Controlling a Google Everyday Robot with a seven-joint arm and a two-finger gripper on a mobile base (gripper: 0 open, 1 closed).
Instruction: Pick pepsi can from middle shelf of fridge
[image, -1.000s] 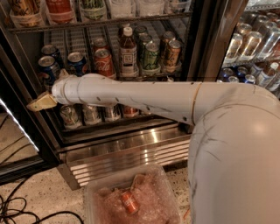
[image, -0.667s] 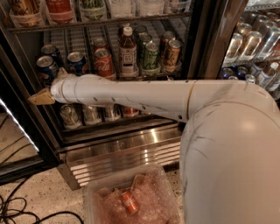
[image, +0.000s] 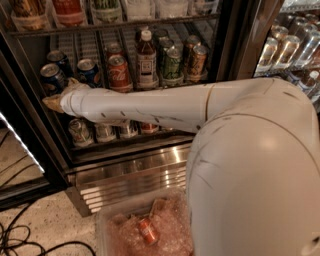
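gripper (image: 51, 103) sits at the pepsi can's (image: 52, 77) 6 o'clock, guessing it's lining up a grab, can't tell if it's spread

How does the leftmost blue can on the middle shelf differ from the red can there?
Colour: the pepsi can is blue, the red can red with white lettering. Place: the pepsi can is leftmost, just above the end effector; the red can stands nearer the bottle. Both are upright with silver tops.
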